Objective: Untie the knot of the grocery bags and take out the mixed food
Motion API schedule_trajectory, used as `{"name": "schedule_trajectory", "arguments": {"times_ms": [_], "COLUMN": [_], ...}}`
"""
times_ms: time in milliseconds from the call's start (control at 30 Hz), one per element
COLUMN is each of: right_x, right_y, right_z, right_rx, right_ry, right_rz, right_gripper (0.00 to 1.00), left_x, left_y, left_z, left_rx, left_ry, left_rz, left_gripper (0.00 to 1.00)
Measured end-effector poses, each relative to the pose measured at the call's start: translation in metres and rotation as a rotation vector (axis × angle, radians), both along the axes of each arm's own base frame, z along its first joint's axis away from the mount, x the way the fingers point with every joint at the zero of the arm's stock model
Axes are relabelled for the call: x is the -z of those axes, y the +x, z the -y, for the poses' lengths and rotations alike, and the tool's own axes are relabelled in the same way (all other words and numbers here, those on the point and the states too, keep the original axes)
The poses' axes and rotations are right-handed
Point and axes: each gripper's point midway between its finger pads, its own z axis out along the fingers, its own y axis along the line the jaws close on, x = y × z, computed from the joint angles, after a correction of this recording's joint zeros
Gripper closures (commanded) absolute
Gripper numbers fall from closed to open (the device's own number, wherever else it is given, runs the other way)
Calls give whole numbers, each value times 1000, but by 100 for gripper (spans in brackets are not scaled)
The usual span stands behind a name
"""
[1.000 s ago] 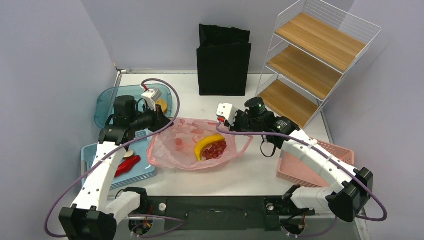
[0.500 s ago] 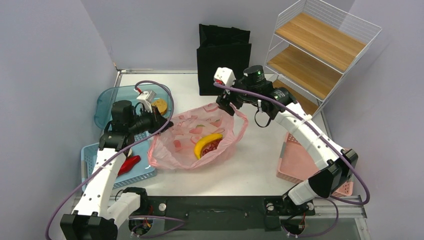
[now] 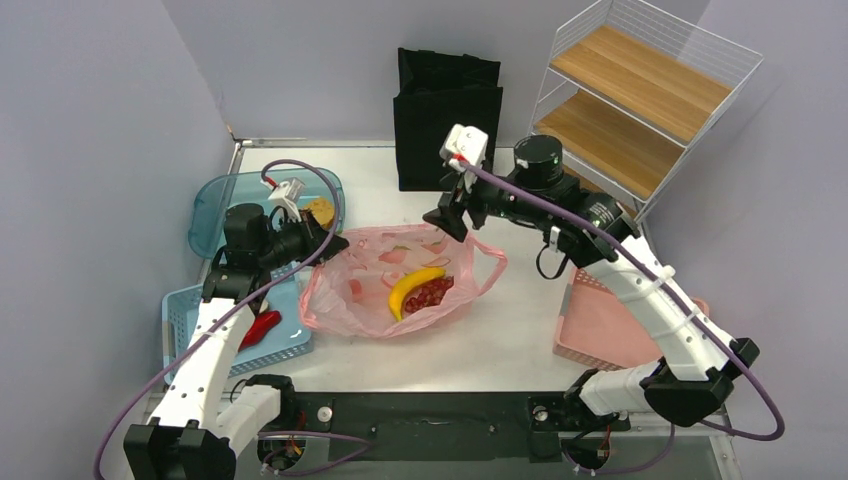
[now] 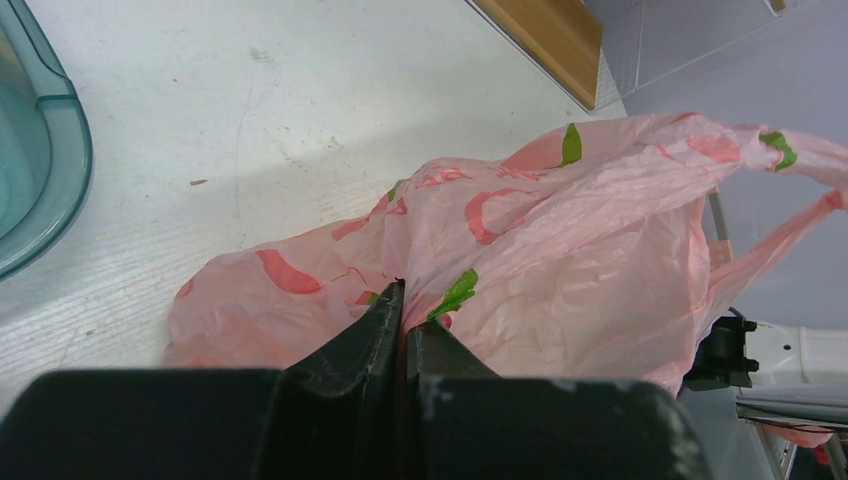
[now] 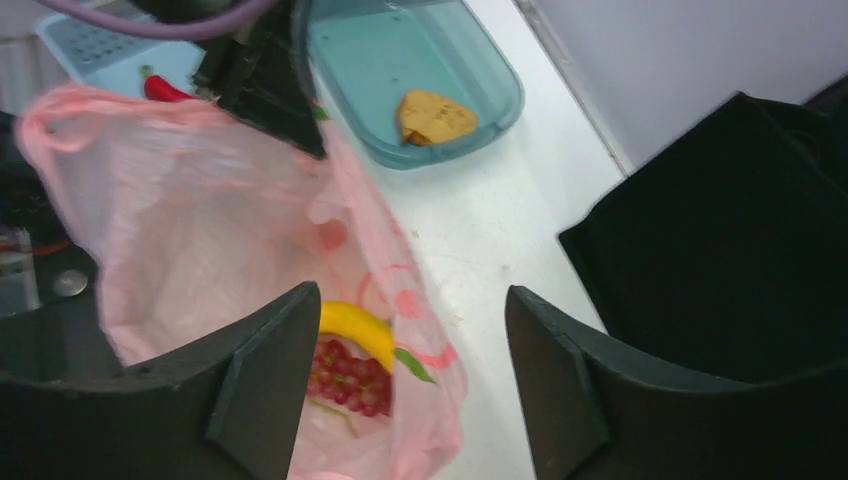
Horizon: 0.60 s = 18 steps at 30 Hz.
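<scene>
Your pink grocery bag (image 3: 365,300) lies mid-table with its mouth open upward and one handle loop (image 3: 490,262) slack at its 3 o'clock side. Inside it a banana (image 3: 412,287) touches a red fruit cluster (image 3: 432,293) just to its right.

Your left gripper (image 4: 403,318) sits at the bag's 9 o'clock edge, jaws pressed together and pinching a fold of the pink plastic.

Your right gripper (image 3: 443,215) hangs over the bag's 12 o'clock rim. Its jaws are spread wide with nothing between them, and the right wrist view looks down past both fingers into the bag.

A teal tray (image 3: 212,200) at the table's 10 o'clock holds a tan food piece (image 5: 435,117). A blue basket (image 3: 185,312) at 8 o'clock holds a red chilli (image 3: 260,328). There's a pink basket (image 3: 600,330) at 4 o'clock. A black tote (image 3: 447,120) stands upright at 12 o'clock, and a wire shelf rack (image 3: 620,100) is at 2 o'clock.
</scene>
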Motion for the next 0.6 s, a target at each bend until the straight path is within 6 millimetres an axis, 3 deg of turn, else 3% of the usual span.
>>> {"name": "schedule_trajectory", "arguments": {"times_ms": [33,133,200,267,367,467,533,600], "right_x": [-3,10,35,77,158,236,274,293], "right_y": [-6,-39,-56,-69,-76,-82,-82,-76], "right_z": [-2,-24,-37,-46,-49,-35,-20,-10], "right_rx": [-13,-119,-191,-257,-315,-367,-389,-392], "right_ry": [6,-12,-65,-168,-386,-610,-739,-814], "right_rz": [4,4,-4,0,50,84,101,134], "right_gripper": [57,75,89,100,100,93,84,73], "left_x": [-1,-3,-3,-1,1,0,-1,-2], "left_y": [1,2,2,1,0,-4,-9,-14], "left_z": [0,1,1,1,-1,-1,-1,-1], "left_rx": [-2,-8,-8,-8,-9,5,23,45], "left_ry": [-4,-18,-24,-27,-25,-15,-2,14], "left_rz": [1,2,-1,-7,-9,11,30,51], "left_gripper": [100,100,100,100,100,100,100,100]}}
